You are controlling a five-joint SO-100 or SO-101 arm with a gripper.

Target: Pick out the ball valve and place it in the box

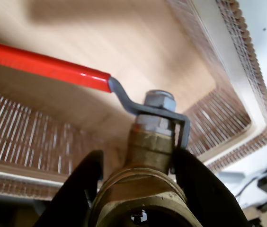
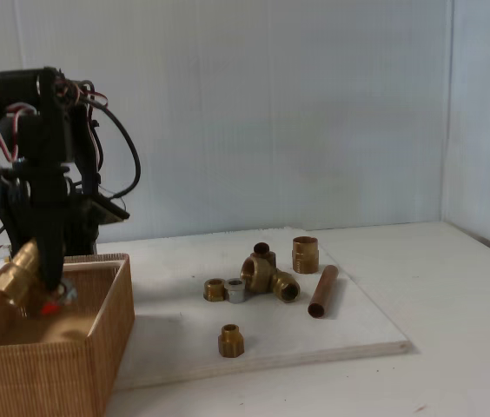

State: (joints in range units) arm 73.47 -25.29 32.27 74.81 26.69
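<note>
Pale walls back a white board (image 2: 314,334). My gripper (image 1: 143,189) clamps the red-levered brass ball valve (image 1: 150,142) above the tan wicker box (image 2: 110,321). I should lower it before releasing, the lever pointing to ten o'clock in the wrist view.

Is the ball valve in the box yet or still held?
Held: the gripper clamps the ball valve above the box floor, not resting.

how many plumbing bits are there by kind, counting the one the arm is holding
valve with red handle, held in the pincer over the box: 1
brass tee piece: 1
small brass fittings: 3
silver ring: 1
copper tube: 1
total: 7
</note>
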